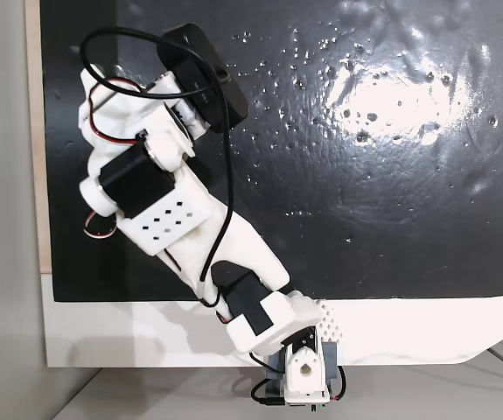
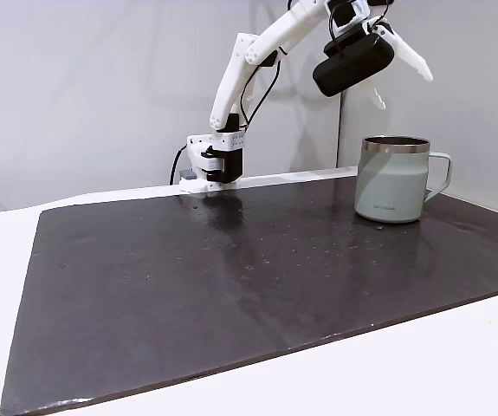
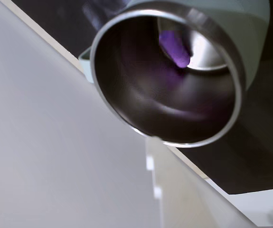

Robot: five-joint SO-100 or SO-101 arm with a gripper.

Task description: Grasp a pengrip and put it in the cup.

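the pengrip (image 3: 175, 48) lay inside the cup (image 3: 127, 114), a purple cylinder resting low against the shiny inner wall, as the wrist view showed looking down past the steel rim. in a fixed view the cup (image 2: 391, 182) stood upright on the dark mat (image 2: 231, 286) covering the bench, close to the mat's right edge, its handle pointing away from the arm's base (image 2: 214, 165). the jaws (image 2: 397, 71) hung above the cup and a little toward its handle side, spread apart and holding nothing, clear of the rim.

by the look of it the drop was done, so the step in hand was the retreat. doing it well would mean lifting straight up from the cup first, jaws left spread, and only then swinging back toward the base, so no fingertip clipped the rim or tipped the cup.

room was generous: the mat on the near side of the cup was bare, and nothing stood between the cup and the base. the tight spots were the wall behind the cup and the mat edge just beyond its handle; a knock that way could push the cup off the mat.
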